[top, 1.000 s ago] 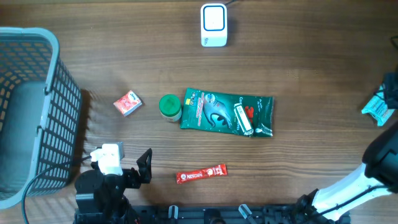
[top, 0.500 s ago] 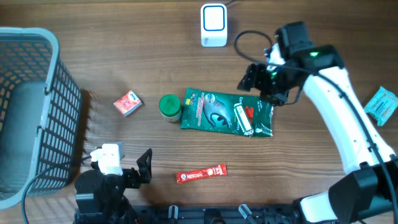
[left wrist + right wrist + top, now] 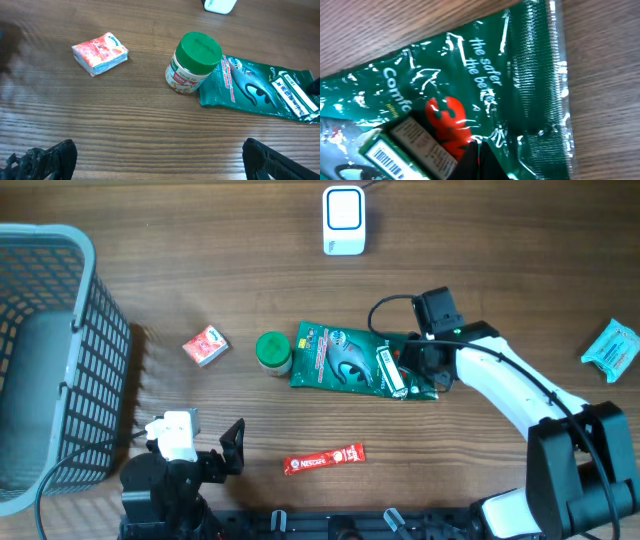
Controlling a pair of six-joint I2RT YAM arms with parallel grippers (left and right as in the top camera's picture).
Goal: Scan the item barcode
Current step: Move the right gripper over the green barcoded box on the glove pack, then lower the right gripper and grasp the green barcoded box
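A wire basket fills the left edge of the bench. At the near-left corner the left gripper hangs released, fingers spread wide, parked clear of the work. A red packet and a green-lidded jar sit left of centre, the jar touching the green pouch, which lies flat mid-bench. A small pack lying on it has its barcode facing up, so it likely needs lifting and turning toward the scanner at the middle of the far edge. A coffee stick lies toward the near edge. The right gripper is clenched, tips down on the pouch's right end, probably to pick up the small pack; whether film is caught cannot be told. A blue packet waits at the right edge.
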